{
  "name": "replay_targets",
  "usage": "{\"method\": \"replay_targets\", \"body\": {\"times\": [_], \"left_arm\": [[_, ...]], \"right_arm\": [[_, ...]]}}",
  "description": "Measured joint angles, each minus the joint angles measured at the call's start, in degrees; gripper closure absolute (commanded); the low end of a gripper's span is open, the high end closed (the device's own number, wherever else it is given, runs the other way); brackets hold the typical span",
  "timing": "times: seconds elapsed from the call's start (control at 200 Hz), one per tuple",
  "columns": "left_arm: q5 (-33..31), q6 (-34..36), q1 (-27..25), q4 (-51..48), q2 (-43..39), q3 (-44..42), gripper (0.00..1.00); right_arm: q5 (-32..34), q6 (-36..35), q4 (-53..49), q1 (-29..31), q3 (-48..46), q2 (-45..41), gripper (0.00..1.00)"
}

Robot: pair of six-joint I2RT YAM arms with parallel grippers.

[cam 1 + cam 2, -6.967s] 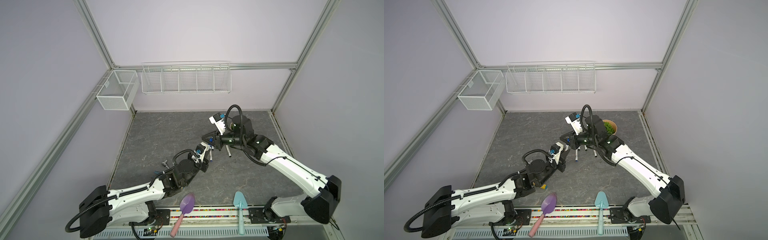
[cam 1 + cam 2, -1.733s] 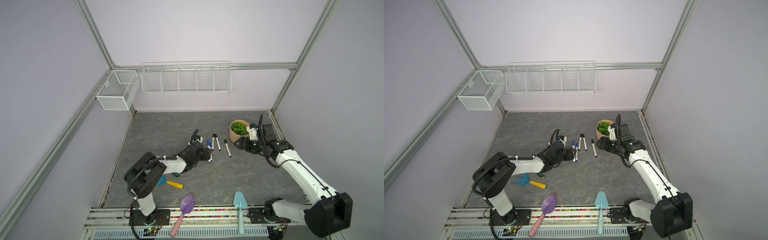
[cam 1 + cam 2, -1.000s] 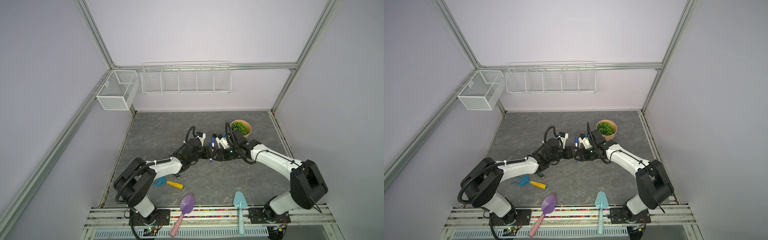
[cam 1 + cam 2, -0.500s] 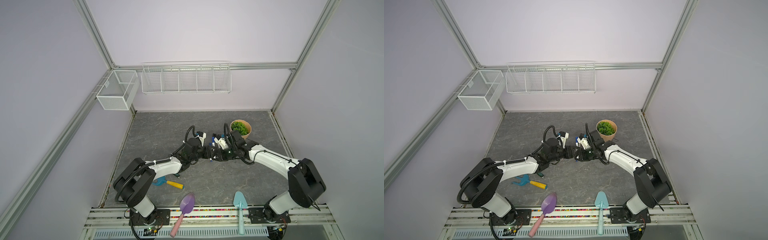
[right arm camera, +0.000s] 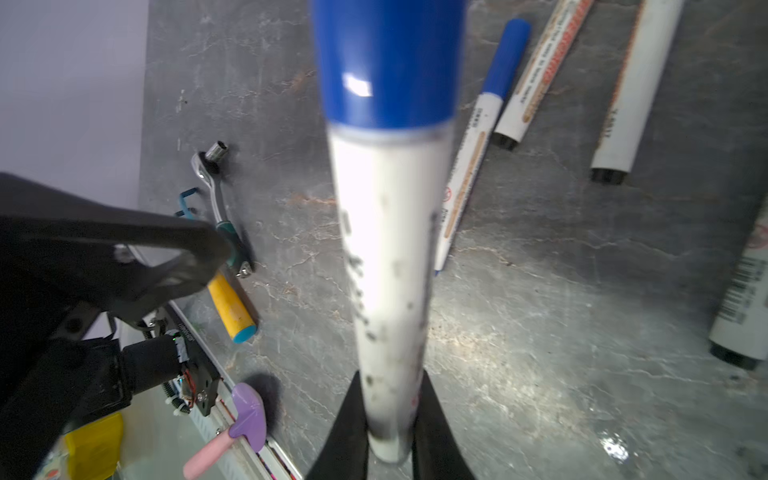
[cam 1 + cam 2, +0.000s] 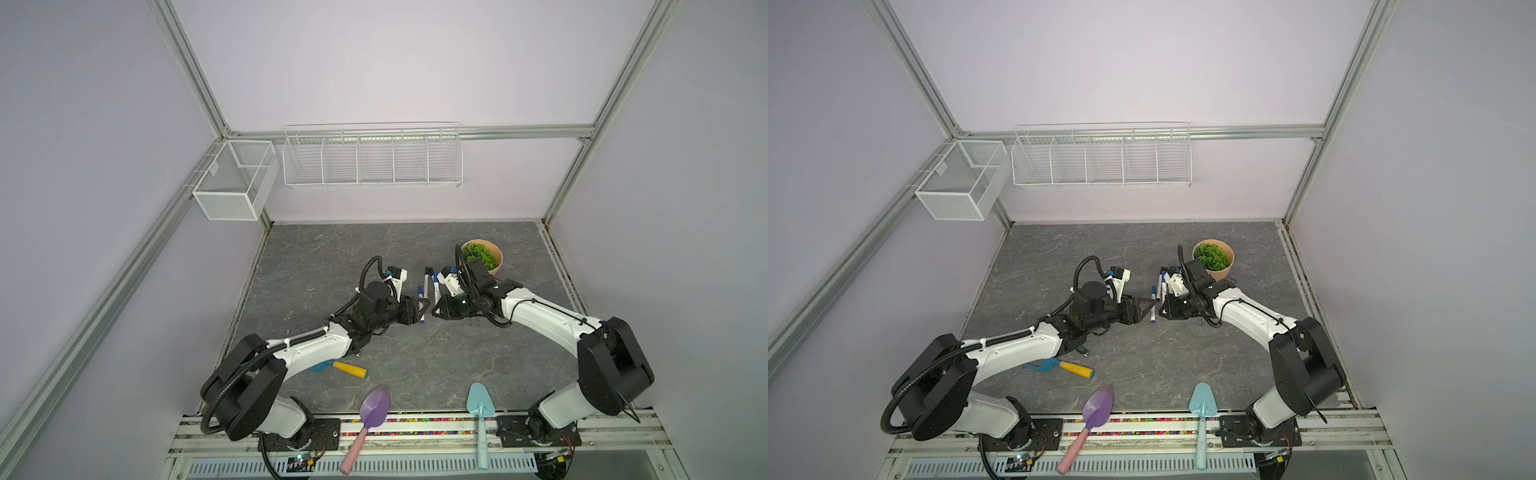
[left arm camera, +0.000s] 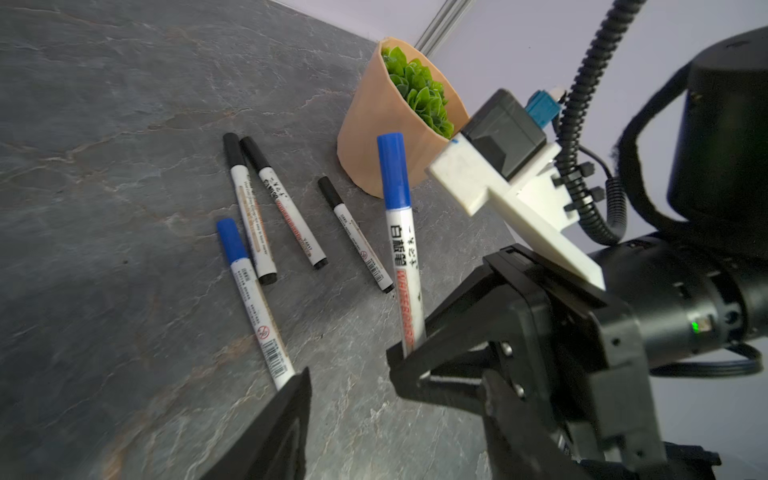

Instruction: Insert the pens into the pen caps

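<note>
While a purple trowel and a teal trowel lay across the front rail, a yellow-handled tool and a ratchet wrench lay just behind on the grey surface, by the left arm. Mid-surface, the left jaws stood apart and empty, one covering the end of a blue-capped pen that lay flat. Opposite, the right jaws were clamped on the bottom of a second pen, tilted up with its blue cap fitted. Three black-capped pens lay beyond. Farthest stood a potted plant, with the right arm's cable crossing in front of it.
</note>
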Motion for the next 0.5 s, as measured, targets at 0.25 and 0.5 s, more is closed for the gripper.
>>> {"method": "replay_targets", "body": {"times": [0.25, 0.5], "left_arm": [[-20.6, 0.0, 0.1, -11.6, -9.6, -1.6, 0.35], [-29.7, -0.2, 0.1, -16.2, -15.3, -4.6, 0.35]], "right_arm": [[4.3, -0.7, -5.7, -1.0, 3.9, 8.4, 0.86], [6.4, -1.7, -8.4, -2.9, 7.8, 16.6, 0.83]]}}
